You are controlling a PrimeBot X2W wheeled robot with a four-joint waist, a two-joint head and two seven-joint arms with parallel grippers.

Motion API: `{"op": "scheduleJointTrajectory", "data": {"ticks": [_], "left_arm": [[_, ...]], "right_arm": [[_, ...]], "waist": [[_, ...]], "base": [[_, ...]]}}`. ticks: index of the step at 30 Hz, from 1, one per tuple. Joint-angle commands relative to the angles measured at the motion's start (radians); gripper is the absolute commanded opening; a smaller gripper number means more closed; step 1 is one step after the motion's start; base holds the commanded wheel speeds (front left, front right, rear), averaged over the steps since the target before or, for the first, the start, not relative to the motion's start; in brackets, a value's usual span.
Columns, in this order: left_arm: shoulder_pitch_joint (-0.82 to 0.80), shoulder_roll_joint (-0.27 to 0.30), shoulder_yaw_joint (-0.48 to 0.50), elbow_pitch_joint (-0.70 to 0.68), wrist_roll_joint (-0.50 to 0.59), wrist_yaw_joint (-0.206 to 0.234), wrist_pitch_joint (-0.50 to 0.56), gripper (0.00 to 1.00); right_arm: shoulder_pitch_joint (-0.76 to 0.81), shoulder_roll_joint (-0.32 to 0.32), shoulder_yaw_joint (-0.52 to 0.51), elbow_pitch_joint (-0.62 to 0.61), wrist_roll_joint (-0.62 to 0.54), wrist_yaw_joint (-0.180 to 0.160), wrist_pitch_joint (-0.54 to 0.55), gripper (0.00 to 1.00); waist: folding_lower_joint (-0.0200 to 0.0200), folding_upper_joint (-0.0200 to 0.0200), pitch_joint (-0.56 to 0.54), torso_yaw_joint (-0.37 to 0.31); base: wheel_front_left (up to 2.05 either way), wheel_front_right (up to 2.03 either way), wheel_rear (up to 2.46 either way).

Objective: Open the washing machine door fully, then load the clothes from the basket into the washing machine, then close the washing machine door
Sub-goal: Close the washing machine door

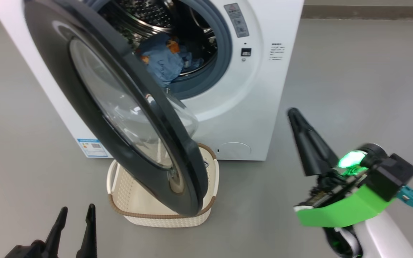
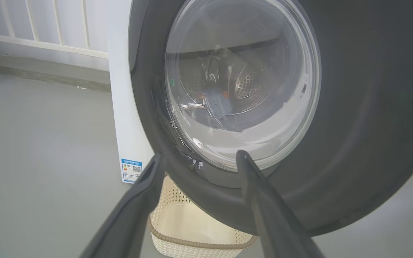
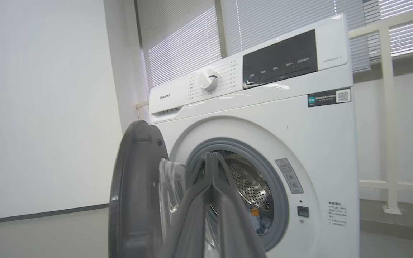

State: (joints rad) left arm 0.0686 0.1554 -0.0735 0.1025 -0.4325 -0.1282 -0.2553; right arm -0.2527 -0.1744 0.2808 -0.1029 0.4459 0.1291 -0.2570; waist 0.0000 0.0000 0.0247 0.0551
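Note:
The white washing machine (image 1: 253, 89) stands ahead with its glossy black round door (image 1: 95, 104) swung partly open toward me. Light blue clothes (image 1: 163, 61) with orange figures lie inside the steel drum (image 3: 253, 186). The cream basket (image 1: 134, 200) sits on the floor under the door's lower edge; what I can see of its inside looks bare. My left gripper (image 1: 75, 215) is open at the lower left, apart from the door's outer face (image 2: 353, 125), its fingers (image 2: 260, 200) framing the door's lower rim. My right gripper (image 1: 294, 114) is shut with nothing in it, right of the machine front.
Grey floor (image 1: 353, 89) spreads around the machine. A white wall (image 3: 41, 107) lies to the machine's left, window blinds (image 3: 192, 43) behind it, and a white railing (image 3: 389, 125) to its right. A blue label (image 1: 91, 147) marks the machine's lower corner.

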Motion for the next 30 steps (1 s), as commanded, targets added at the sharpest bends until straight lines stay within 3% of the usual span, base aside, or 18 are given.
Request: {"op": "scheduleJointTrajectory", "data": {"ticks": [1,6,12,23,30], "left_arm": [[-0.011,0.008,0.035,-0.030,0.017,-0.003,-0.006,1.00],[-0.008,0.001,0.043,-0.035,0.018,-0.003,-0.006,1.00],[-0.008,-0.003,0.047,-0.039,0.019,-0.003,-0.006,1.00],[-0.030,-0.016,0.035,-0.038,0.019,-0.003,-0.006,1.00],[-0.051,-0.024,0.024,-0.031,0.018,-0.003,-0.006,1.00]], "right_arm": [[-0.039,0.011,0.041,-0.043,0.018,0.002,-0.005,0.00],[-0.077,0.029,0.159,-0.102,0.049,0.002,-0.005,0.00],[-0.086,0.037,0.318,-0.085,0.085,0.002,-0.005,0.00],[-0.077,0.035,0.531,0.115,0.145,0.002,-0.005,0.00],[-0.074,0.036,0.558,0.255,0.161,0.002,-0.005,0.00]], "waist": [[0.0000,0.0000,-0.004,0.016],[0.0000,0.0000,-0.006,0.040],[0.0000,0.0000,-0.006,0.062],[0.0000,0.0000,0.032,0.095],[0.0000,0.0000,0.058,0.115]], "base": [[0.00,0.00,0.00],[0.00,0.00,0.00],[0.00,0.00,0.00],[0.00,0.00,0.00],[0.00,0.00,0.00]]}}
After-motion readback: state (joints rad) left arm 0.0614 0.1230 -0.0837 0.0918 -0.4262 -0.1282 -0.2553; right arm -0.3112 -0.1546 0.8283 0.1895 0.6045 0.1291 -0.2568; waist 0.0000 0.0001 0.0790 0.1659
